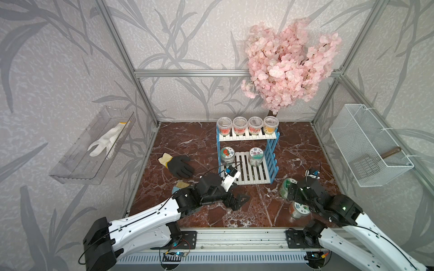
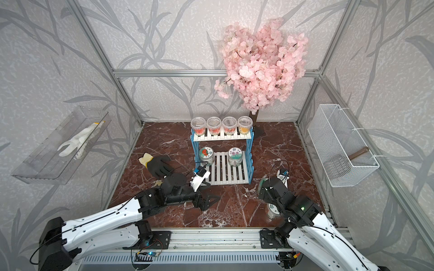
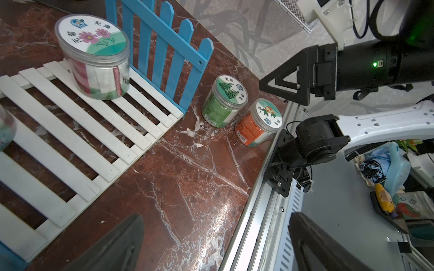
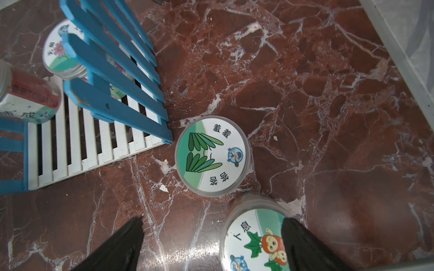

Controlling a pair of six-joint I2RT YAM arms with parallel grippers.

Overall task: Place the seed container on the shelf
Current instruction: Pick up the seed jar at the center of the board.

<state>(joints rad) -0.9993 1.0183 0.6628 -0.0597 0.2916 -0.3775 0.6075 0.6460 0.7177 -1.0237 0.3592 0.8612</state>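
Partly done.
Finds green jar (image 1: 285, 187), orange jar (image 1: 299, 210) off shelf (image 1: 246, 174), lower right; notes left gripper (image 3: 217, 217), right gripper (image 4: 213, 221) spread, empty.

Both top views are bright and evenly lit by soft light from above and in front. The pink tree (image 1: 291, 65) throws only a faint shadow on the wall to its left. Straight metal posts (image 1: 126, 58) bow outward toward the frame edges, a wide-lens effect. The marble surface (image 3: 187, 178) carries a pale sheen at the lower centre of both wrist views. There the right hand (image 4: 212, 219) is a dark blur at the bottom edge, and the near jar (image 4: 249, 237) is slightly soft.
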